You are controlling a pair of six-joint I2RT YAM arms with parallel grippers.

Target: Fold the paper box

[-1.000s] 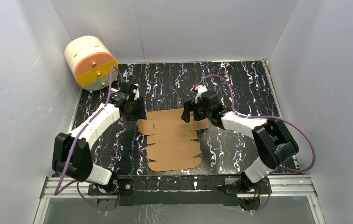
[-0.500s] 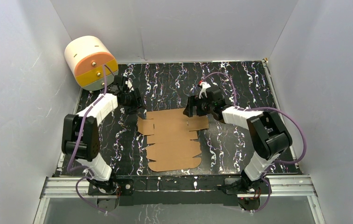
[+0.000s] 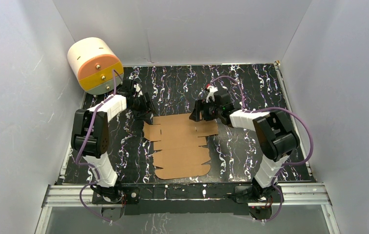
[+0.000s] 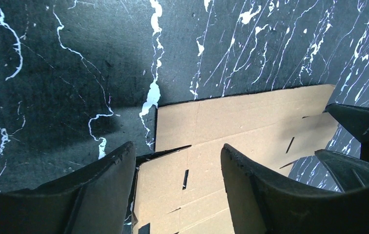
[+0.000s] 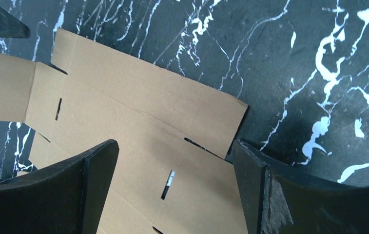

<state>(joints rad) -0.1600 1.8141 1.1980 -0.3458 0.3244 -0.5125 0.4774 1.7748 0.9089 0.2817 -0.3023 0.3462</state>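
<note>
Evidently poised to raise the far flap together, the left gripper [image 4: 175, 151] hovers spread wide over the far-left corner of the flat brown die-cut cardboard paper box [image 3: 180, 146], and the right gripper [image 5: 175, 144], agape even wider, straddles its far-right corner. It lies unfolded mid-bench [image 3: 250, 83], on black white-veined marbling between pale grey walls [image 3: 21, 112].

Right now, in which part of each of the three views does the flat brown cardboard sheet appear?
Top external: the paper box lies flat in the middle, toward the near edge.
Left wrist: the paper box fills the lower middle and right.
Right wrist: the paper box fills the left and lower middle.
Shared landmark: the black table with white veins, seen around the sheet in every view.
</note>
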